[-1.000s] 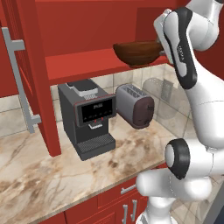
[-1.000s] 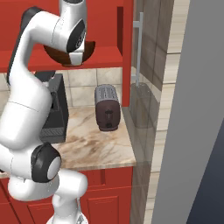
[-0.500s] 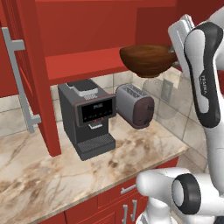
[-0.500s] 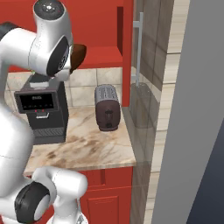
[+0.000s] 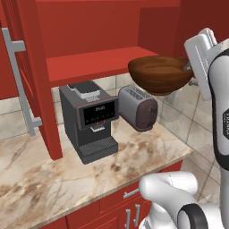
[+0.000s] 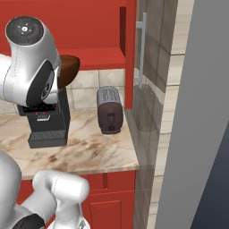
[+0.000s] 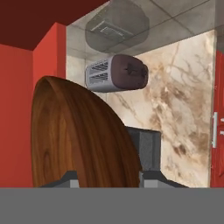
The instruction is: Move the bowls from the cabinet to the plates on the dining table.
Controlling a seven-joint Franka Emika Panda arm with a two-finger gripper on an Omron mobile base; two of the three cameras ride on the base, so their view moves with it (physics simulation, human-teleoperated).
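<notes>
**Above the counter, a brown bowl in the arm's grip**

Above the marble counter (image 5: pixel 53 179) we see the dark brown bowl (image 5: pixel 160 75) held in the air, just in front of the red cabinet shelf (image 5: pixel 89 65) and clear of its edge. It hangs over the toaster (image 5: pixel 137 108), with the black coffee machine (image 5: pixel 89 120) to one side. The bowl touches neither of them.

Much is hidden from us. From the left base camera the arm's white hand is at the bowl's right side, and we can make out a grey finger at the rim there. From the right base camera the arm's big joint blocks most of the bowl (image 6: pixel 68 70), leaving a brown sliver beside the cabinet. The toaster (image 6: pixel 109 110) and part of the coffee machine (image 6: pixel 44 127) stand on the counter (image 6: pixel 89 152) below it. The cabinet door (image 5: pixel 31 80) with its silver bar handle (image 5: pixel 20 85) stands open at the left, cut off by the frame.

From the hand camera the bowl (image 7: pixel 83 135) rises as a broad brown curve right in front of the gripper (image 7: pixel 109 177), its wall standing between the two finger tips (image 7: pixel 70 178), one on each side. The jaws are partly closed, clamped on the bowl's rim. Past the bowl we make out the toaster (image 7: pixel 116 73) and the veined counter (image 7: pixel 183 100).
</notes>
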